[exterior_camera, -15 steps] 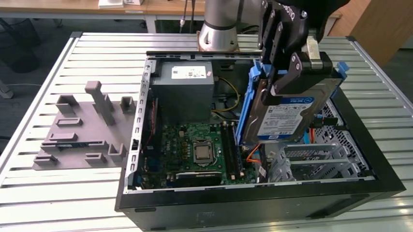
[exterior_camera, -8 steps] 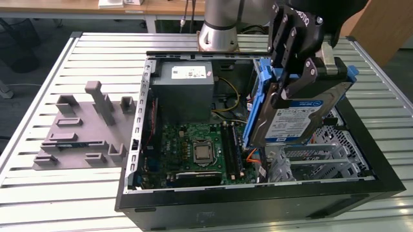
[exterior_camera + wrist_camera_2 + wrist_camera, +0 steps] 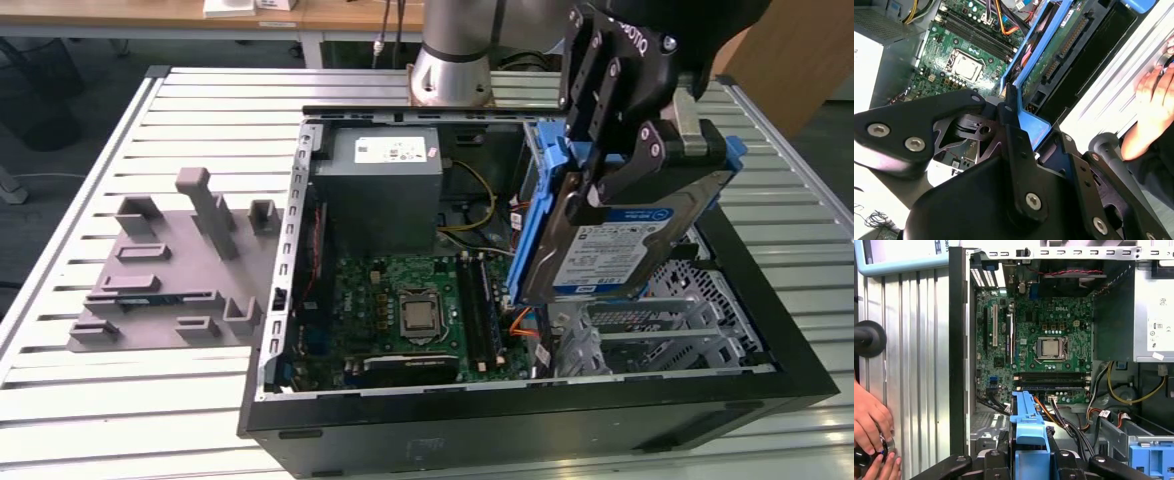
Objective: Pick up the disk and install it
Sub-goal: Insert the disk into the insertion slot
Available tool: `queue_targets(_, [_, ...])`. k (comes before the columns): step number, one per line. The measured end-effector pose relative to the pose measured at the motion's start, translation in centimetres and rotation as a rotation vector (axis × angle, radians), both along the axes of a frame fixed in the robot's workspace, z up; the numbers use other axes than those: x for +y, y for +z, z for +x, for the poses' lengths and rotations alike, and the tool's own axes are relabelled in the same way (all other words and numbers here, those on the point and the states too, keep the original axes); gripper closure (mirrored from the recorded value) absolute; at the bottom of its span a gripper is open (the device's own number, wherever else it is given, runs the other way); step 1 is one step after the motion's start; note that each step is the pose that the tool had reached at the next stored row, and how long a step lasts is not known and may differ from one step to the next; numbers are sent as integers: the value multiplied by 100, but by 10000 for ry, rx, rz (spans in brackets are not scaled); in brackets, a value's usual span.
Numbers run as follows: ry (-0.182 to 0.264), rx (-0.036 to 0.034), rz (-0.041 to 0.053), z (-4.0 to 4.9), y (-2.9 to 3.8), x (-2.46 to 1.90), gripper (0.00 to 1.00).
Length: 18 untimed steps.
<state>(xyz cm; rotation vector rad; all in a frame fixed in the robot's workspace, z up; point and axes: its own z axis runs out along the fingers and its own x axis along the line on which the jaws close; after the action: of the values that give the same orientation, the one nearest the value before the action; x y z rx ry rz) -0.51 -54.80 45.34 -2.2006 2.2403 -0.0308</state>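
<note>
The disk (image 3: 617,250), a silver hard drive with a white-and-blue label in a blue bracket, hangs tilted above the open computer case (image 3: 534,415) on the exterior view's right. My gripper (image 3: 641,150) is shut on its upper end, fingers clamping the bracket and drive. In the second wrist view the disk's blue bracket (image 3: 1031,60) and green circuit side run away from the black fingers (image 3: 1014,125). The first wrist view shows the bracket's blue edge (image 3: 1028,420) between the fingers, over the motherboard (image 3: 1044,340).
A grey power supply (image 3: 380,190) sits at the case's back. The metal drive cage (image 3: 667,320) lies below the disk. A grey fixture block (image 3: 174,270) rests on the slatted table at the exterior view's left. A person's hands (image 3: 871,420) are beside the case.
</note>
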Motion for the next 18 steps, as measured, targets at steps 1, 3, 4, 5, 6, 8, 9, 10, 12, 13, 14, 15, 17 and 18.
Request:
queue_targets(1, [2, -1, 1, 6, -1, 0, 64])
queue_targets(3, [1, -1, 1, 23, -3, 0, 64])
queue_targets(4, [1, -1, 0, 35, -5, 0, 64])
queue_targets(5, [0, -1, 1, 47, -7, -2, 64])
queue_targets(6, [1, -1, 2, 59, -10, -3, 64])
queue_targets(8, [1, -1, 1, 85, -17, -4, 64])
queue_targets(9, [1, -1, 1, 97, -21, -5, 64])
queue_targets(10, [0, 0, 0, 111, -25, -6, 64])
queue_targets(12, [1, -1, 0, 138, -32, -7, 64])
queue_targets(13, [1, 1, 0, 142, -32, -7, 64])
queue_targets(14, [1, 0, 0, 142, -32, -7, 64])
queue_targets(15, [-1, 0, 0, 142, -33, -7, 64])
queue_targets(17, [0, 0, 0, 144, -33, -7, 64])
queue_targets(18, [1, 0, 1, 147, -33, -8, 64])
